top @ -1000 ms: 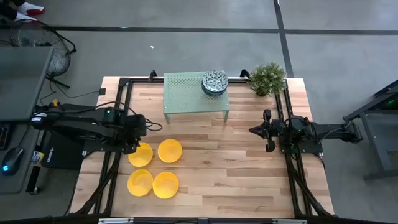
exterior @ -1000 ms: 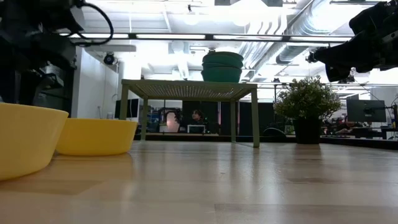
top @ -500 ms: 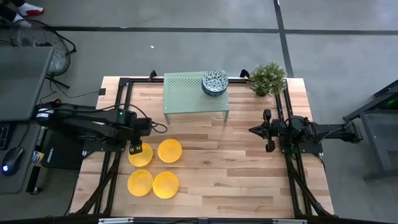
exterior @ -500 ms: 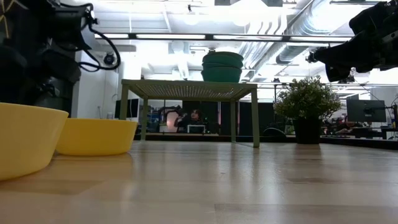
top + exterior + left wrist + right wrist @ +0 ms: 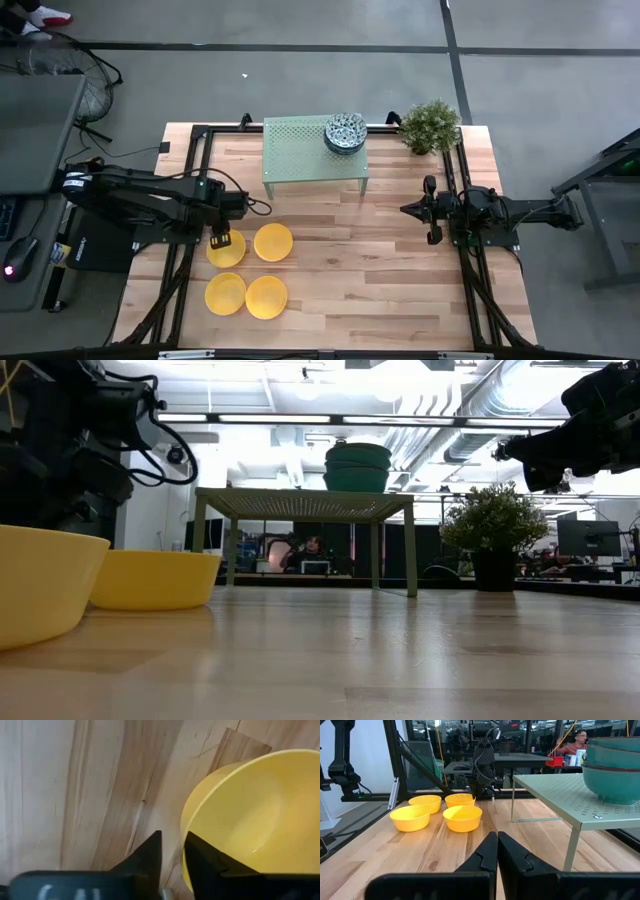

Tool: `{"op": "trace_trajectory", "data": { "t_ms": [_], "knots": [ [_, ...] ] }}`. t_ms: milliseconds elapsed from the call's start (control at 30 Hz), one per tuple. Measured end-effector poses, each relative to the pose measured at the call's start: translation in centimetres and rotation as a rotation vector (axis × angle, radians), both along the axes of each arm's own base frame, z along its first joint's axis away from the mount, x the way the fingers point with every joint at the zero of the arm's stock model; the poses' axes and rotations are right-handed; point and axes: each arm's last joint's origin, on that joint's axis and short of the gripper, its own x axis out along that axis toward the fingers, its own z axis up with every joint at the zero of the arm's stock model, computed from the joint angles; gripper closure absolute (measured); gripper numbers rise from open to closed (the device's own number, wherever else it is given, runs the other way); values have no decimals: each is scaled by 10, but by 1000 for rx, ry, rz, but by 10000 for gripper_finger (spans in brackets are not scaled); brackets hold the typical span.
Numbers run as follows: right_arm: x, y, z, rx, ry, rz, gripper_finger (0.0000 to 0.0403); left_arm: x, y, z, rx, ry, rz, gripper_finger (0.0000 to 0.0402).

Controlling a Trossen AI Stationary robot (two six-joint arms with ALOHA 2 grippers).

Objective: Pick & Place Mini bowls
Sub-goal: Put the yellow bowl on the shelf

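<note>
Four yellow mini bowls stand on the table's left half on their bases: two farther (image 5: pixel 226 250) (image 5: pixel 273 242) and two nearer (image 5: pixel 225 293) (image 5: pixel 266 297). My left gripper (image 5: pixel 220 240) points down at the far-left yellow bowl (image 5: pixel 250 820) and is closing on its rim. Patterned mini bowls (image 5: pixel 345 133) sit stacked on the pale green rack (image 5: pixel 300 150). My right gripper (image 5: pixel 405 210) waits shut at the table's right, level and above the wood, holding nothing. My left gripper (image 5: pixel 173 850) is taking the far-left yellow bowl by its rim (image 5: pixel 183 840), on the side toward the table's far edge. One finger (image 5: pixel 200 855) is inside the bowl and one (image 5: pixel 150 855) outside. The fingers come from above, pointing down. The bowl stands upright on the table.
The rack stands at the table's far middle, and a small potted plant (image 5: pixel 430 125) at the far right corner. Black frame rails (image 5: pixel 190 180) (image 5: pixel 462 170) run along both sides. Bare wood (image 5: pixel 370 280) lies between the yellow bowls and the right arm.
My left gripper has come down and a little toward the table's right, onto the rim of the far-left yellow bowl, rolling slightly. The bowls have kept their places.
</note>
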Motion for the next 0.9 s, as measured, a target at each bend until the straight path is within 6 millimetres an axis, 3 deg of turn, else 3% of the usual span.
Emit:
{"op": "trace_trajectory", "data": {
  "t_ms": [200, 467, 700, 900],
  "knots": [
    [0, 0, 0, 0, 0, 0, 403, 1, 0, 0, -3, -9, -3, 393],
    [0, 0, 0, 0, 0, 0, 402, 3, -1, 3, -39, -23, 11, 398],
    [0, 0, 0, 0, 0, 0, 403, 0, -1, 27, -37, -36, 52, 400],
    [0, 0, 0, 0, 0, 0, 402, 1, -1, 62, -52, -84, 111, 400]
  ]
}}
